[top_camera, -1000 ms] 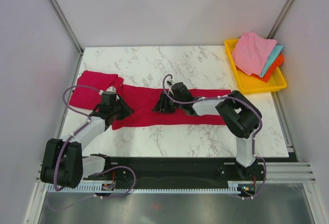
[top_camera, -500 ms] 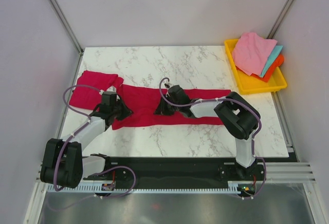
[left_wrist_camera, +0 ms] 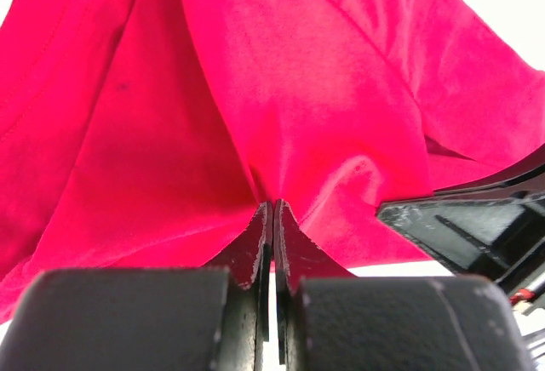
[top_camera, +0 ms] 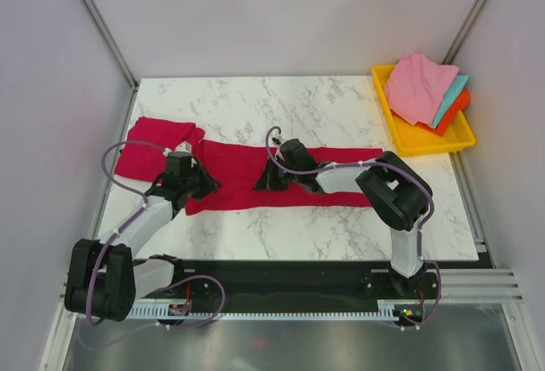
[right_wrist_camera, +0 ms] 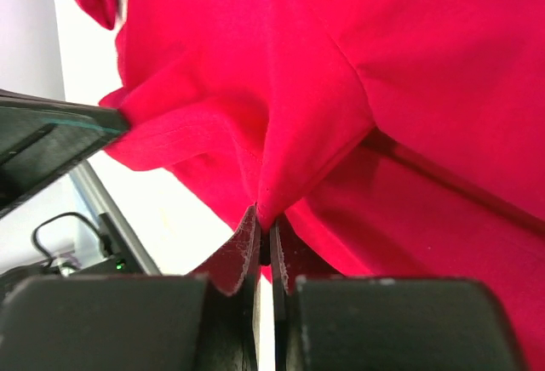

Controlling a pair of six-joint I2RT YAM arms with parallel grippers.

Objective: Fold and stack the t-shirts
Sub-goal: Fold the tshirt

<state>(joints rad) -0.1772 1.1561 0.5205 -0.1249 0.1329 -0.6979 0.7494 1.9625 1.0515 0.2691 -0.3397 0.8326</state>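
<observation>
**Q:** What does each gripper hold?

**A:** The left gripper (left_wrist_camera: 272,208) is clenched on a pinch of the t-shirt (top_camera: 341,175). The right gripper (right_wrist_camera: 264,218) is likewise clamped on a raised fold of it. Red cloth fans out ahead of both.

**Q:** How far along is the task?

**A:** Early, by judgement. The shirt lies as a long strip from the left gripper, under the right gripper and well on to that gripper's right. It is narrowed lengthwise, not yet a small rectangle. More red cloth (top_camera: 153,145) lies folded just beyond the left gripper, to its left; whether it is a separate shirt cannot be told. No red stack shows. A yellow tray (top_camera: 426,146) of other cloths sits well beyond the right gripper.
</observation>
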